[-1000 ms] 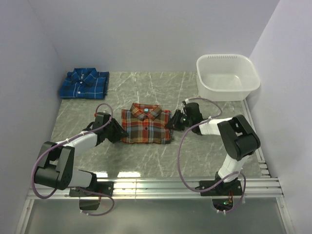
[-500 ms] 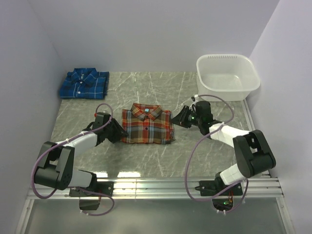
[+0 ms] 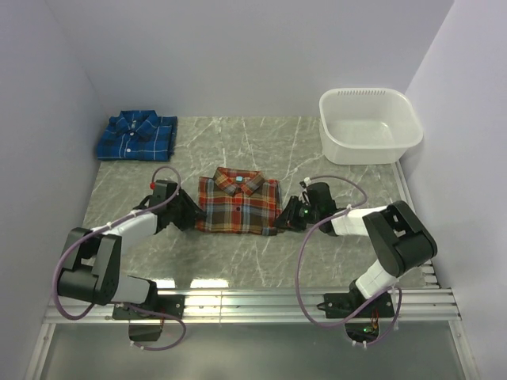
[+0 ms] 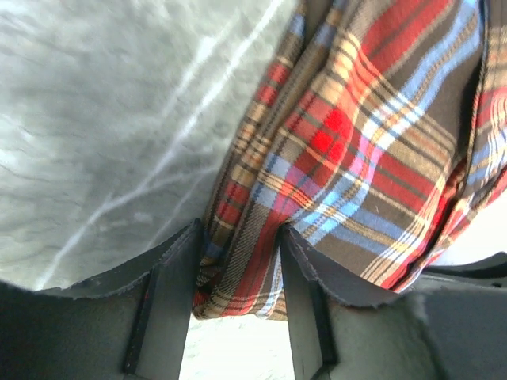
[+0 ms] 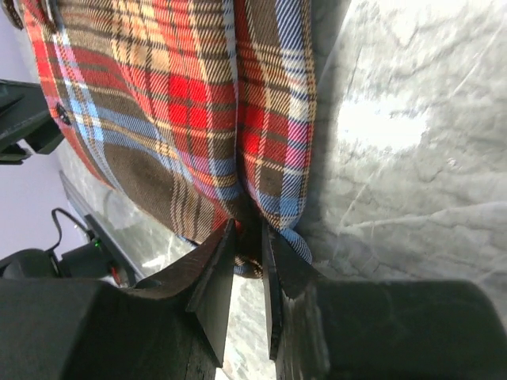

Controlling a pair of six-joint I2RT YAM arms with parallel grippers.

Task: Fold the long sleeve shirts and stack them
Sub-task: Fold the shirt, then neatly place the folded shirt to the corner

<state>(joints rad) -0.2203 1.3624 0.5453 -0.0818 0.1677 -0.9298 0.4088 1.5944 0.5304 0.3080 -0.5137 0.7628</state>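
Red-orange shirt (image 3: 238,207): left end effector (image 4: 238,265) half-open, around one edge; right end effector (image 5: 249,237) narrow, pinching opposite edge.

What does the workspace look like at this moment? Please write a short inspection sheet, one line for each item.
Surface: grey marbled table, with glare near the front edge.
Job's things: red plaid shirt folded at the middle; blue plaid shirt folded at the far left corner; not yet stacked.
Clutter: white tub at the far right corner, nothing seen inside.
Grippers: left gripper half-open around the red plaid shirt's left edge; right gripper shut on its right edge.
Cables: left purple cable and right purple cable loop off the arms; neither lies on a shirt.
Surroundings: pale walls on three sides; metal rail at the near edge.
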